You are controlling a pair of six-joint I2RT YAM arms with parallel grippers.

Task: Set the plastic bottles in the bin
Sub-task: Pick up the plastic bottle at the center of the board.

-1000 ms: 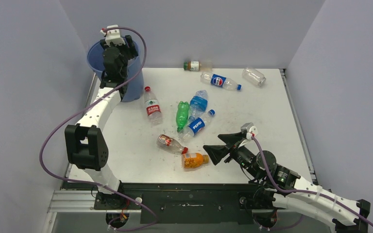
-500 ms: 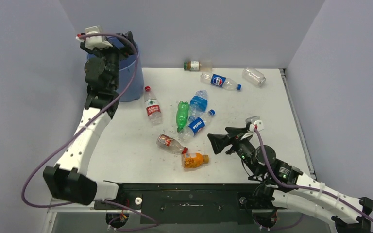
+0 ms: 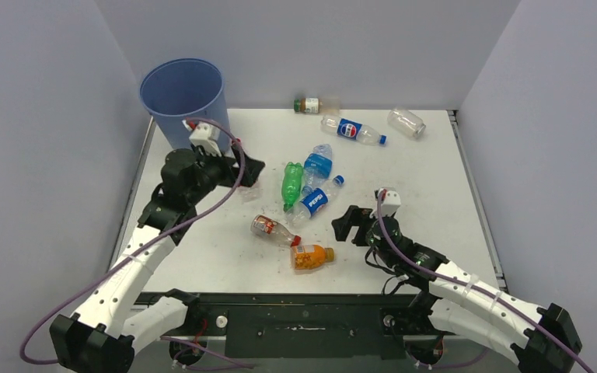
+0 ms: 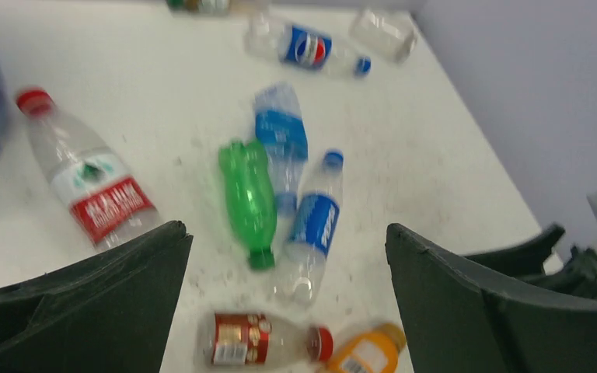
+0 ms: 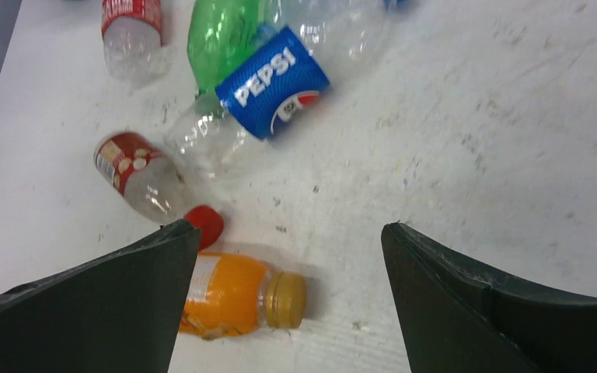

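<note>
From above, the left arm (image 3: 128,268) bends high above the table (image 3: 424,183), its left gripper (image 3: 246,176) spread wide and empty near the blue bin (image 3: 196,116), which stands upright at the far left corner. The right arm (image 3: 466,284) stretches low toward the centre, its right gripper (image 3: 343,224) likewise agape, close to an orange bottle (image 3: 312,256).

The left wrist camera looks between parted fingers at a red-labelled bottle (image 4: 85,183), a green bottle (image 4: 247,198) and a Pepsi bottle (image 4: 311,225), all lying flat.

The right wrist camera frames the orange bottle and a short red-capped bottle (image 5: 148,190) between empty fingers.
</note>
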